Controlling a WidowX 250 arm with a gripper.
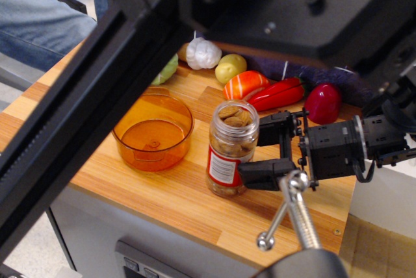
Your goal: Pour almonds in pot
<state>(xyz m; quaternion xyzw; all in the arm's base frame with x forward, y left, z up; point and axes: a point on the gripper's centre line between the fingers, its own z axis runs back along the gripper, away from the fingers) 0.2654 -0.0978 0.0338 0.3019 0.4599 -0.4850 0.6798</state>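
Observation:
The clear jar (229, 154) with a red-and-white label stands upright on the wooden table, open at the top, with brown almonds (234, 117) showing inside. The translucent orange pot (153, 160) stands empty just left of the jar. My black gripper (252, 153) comes in from the right at jar height and is open. Its far finger is beside the jar's upper right side. Its near finger (263, 174) reaches the jar's lower right side, and I cannot tell whether it touches.
Toy vegetables line the back wall: a white garlic (203, 52), a yellow one (229, 67), an orange striped one (246, 84), a red chili (279, 94), a red round one (323, 102). A green cabbage (168, 70) is mostly hidden by the black arm. A metal rod (289, 210) stands at the front.

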